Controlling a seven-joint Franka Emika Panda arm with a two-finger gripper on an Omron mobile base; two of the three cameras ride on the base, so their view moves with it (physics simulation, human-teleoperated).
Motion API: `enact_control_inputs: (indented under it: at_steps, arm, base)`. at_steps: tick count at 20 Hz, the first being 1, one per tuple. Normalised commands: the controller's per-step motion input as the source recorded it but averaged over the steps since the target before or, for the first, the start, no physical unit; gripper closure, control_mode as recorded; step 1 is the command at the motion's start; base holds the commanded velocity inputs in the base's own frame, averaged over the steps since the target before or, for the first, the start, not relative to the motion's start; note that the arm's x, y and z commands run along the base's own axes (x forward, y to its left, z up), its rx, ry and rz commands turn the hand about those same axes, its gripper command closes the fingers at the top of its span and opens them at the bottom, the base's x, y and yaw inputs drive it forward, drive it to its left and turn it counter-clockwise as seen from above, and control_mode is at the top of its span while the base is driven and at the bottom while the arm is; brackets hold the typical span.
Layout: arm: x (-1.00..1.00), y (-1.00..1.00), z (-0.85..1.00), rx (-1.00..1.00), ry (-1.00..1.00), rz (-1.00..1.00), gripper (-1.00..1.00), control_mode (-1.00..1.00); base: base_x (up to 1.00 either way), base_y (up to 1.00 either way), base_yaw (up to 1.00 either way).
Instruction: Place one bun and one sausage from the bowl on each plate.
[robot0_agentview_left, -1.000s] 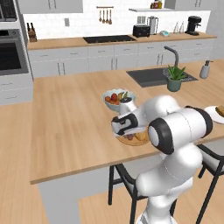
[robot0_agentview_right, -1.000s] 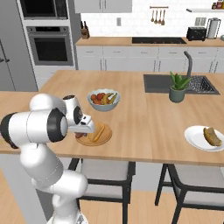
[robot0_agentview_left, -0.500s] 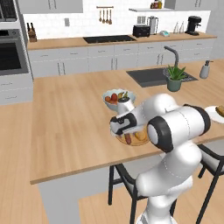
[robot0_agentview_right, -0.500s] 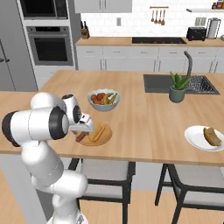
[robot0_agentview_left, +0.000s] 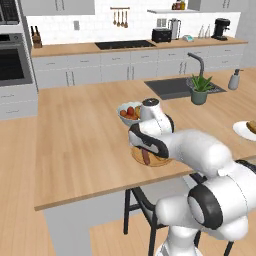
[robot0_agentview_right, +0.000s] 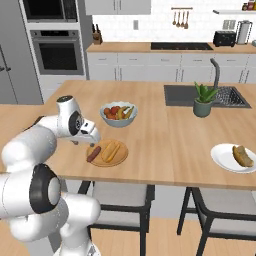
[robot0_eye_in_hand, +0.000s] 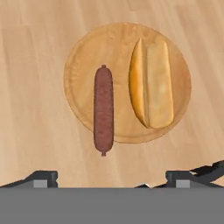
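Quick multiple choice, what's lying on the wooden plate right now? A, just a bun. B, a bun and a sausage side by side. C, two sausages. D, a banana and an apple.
B: the hand view shows the sausage and the yellow-orange bun lying side by side, apart, on the tan wooden plate, the sausage's end reaching past the rim, with the gripper open above them and holding nothing.

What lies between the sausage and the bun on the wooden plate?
Nothing. In the hand view, the sausage and the bun lie side by side, apart, with a bare strip of the wooden plate between them.
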Motion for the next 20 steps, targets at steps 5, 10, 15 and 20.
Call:
enact_control_inputs:
  at_steps: [5, 10, 15, 20]
  arm:
    - [-0.74, -0.04, 0.95, 0.03, -0.12, 0.00, -1.00, -1.00]
    - [-0.47, -0.05, 0.40, 0.01, -0.03, 0.01, -1.00, -1.00]
    - [-0.02, 0.04, -0.17, -0.05, 0.04, 0.03, -1.00, -1.00]
    - [-0.16, -0.19, -0.03, 0.00, -0.03, 0.00, -1.00, 1.00]
  base:
    - [0.00, 0.00, 0.00]
    - [0.00, 0.00, 0.00]
    - [0.00, 0.00, 0.00]
    - [-0.18, -0.39, 0.00]
